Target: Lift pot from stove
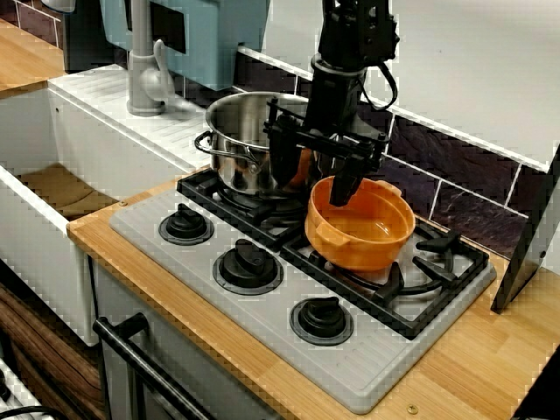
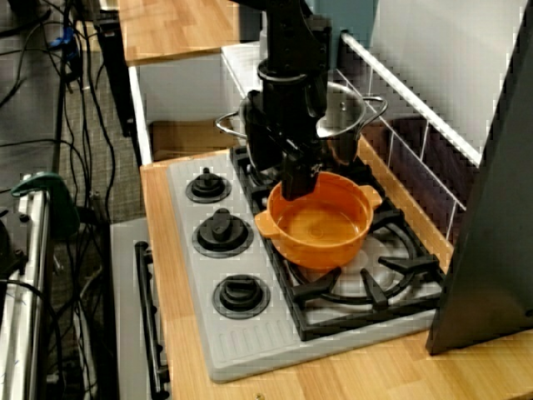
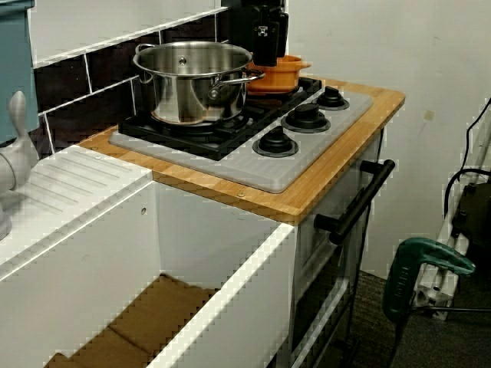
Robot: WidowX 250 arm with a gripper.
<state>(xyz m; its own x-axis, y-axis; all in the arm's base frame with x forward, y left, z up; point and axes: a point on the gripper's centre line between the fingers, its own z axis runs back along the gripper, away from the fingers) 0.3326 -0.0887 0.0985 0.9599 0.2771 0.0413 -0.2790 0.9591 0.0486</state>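
Tool (image 1: 343, 182) on pot (image 1: 360, 224) rim, steel pot (image 1: 243, 140) close behind

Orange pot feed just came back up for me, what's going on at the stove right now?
The arm's gripper is down at the orange pot, with one of the jaws dipping inside the rim on the side nearest the steel pot. The orange pot looks to be sitting flat on the stove's grate, so the lift doesn't seem to be under way. The jaws are open, not clamped. The steel pot stands on the other burner.
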